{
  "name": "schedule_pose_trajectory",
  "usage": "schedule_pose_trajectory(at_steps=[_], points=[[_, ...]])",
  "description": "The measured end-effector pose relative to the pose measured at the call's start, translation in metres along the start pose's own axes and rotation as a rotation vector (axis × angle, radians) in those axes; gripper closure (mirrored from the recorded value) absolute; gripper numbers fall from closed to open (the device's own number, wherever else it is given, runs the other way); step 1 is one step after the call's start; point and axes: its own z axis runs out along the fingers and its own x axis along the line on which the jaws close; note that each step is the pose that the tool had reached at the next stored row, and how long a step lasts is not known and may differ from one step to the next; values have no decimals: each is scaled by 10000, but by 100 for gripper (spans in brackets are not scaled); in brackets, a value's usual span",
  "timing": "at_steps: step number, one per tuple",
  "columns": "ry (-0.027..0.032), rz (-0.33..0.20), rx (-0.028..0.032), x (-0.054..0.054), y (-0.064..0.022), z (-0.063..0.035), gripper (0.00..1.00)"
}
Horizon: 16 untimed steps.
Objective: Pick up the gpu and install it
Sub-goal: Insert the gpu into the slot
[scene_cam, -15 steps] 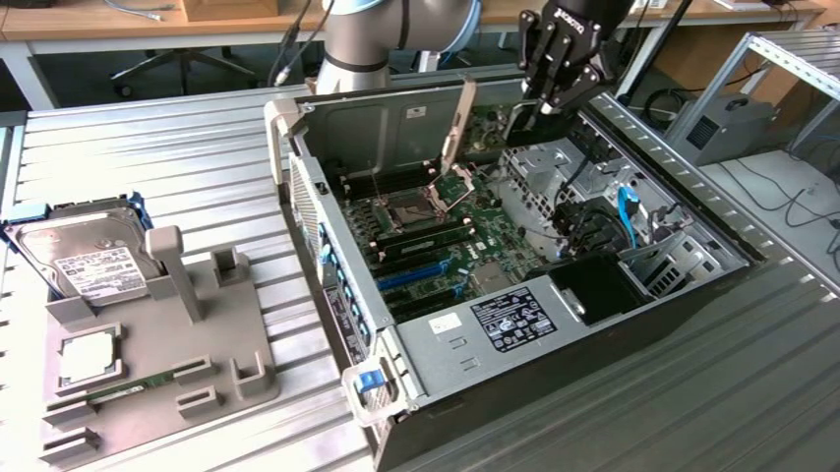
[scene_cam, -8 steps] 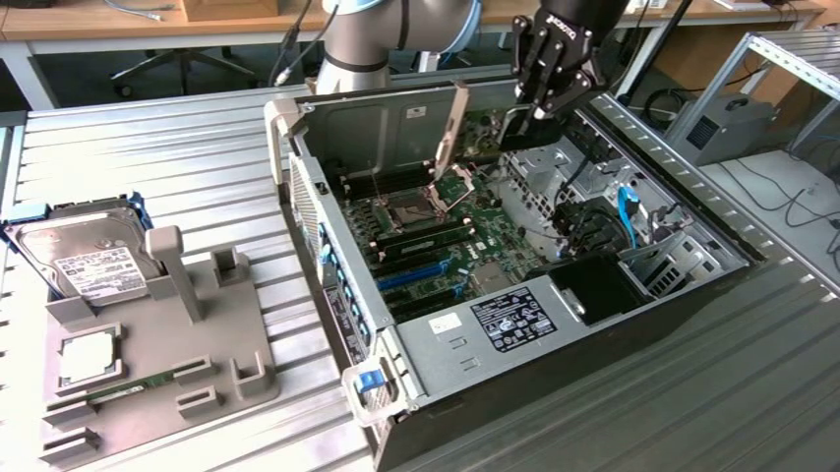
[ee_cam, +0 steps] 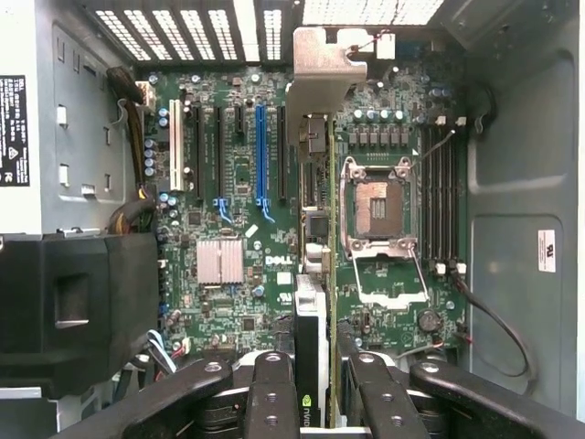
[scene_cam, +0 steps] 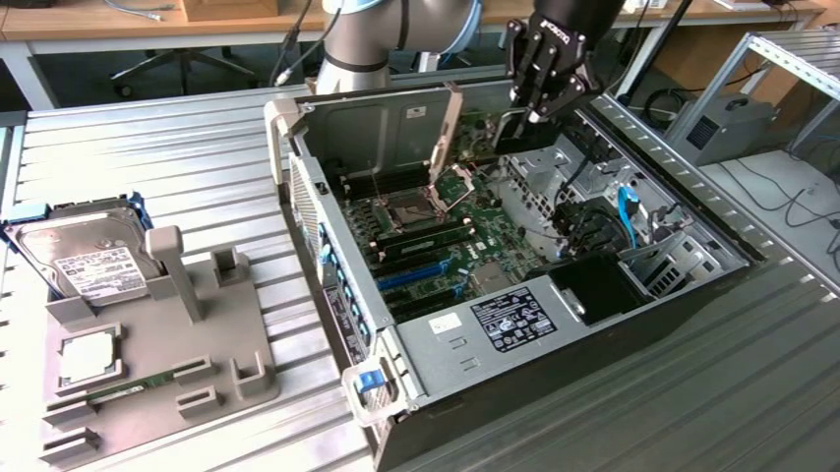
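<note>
My gripper (scene_cam: 528,133) is shut on the gpu (scene_cam: 450,133), which hangs on edge above the motherboard (ee_cam: 228,183) inside the open computer case (scene_cam: 407,344). In the wrist view the gpu (ee_cam: 311,274) shows edge-on, gripped between the two black fingers (ee_cam: 274,398), with the gripper (ee_cam: 315,407) straddling its near end. Its silver end bracket (ee_cam: 320,64) points toward the case's vented rear wall. The card runs parallel to the expansion slots, over the strip between the black slot beside the blue slot (ee_cam: 260,155) and the CPU socket (ee_cam: 375,206).
The case lies on its side on a slatted metal table. A black shroud (ee_cam: 78,311) fills one corner inside it. At the exterior view's left, a grey fixture (scene_cam: 171,334) holds a hard drive (scene_cam: 86,261), a CPU chip (scene_cam: 90,356) and a RAM stick (scene_cam: 125,388).
</note>
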Motion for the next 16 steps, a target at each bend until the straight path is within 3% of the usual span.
schedule_pose_trajectory(at_steps=[16], points=[[1, -26, -1, 3, 105, 64, 73]])
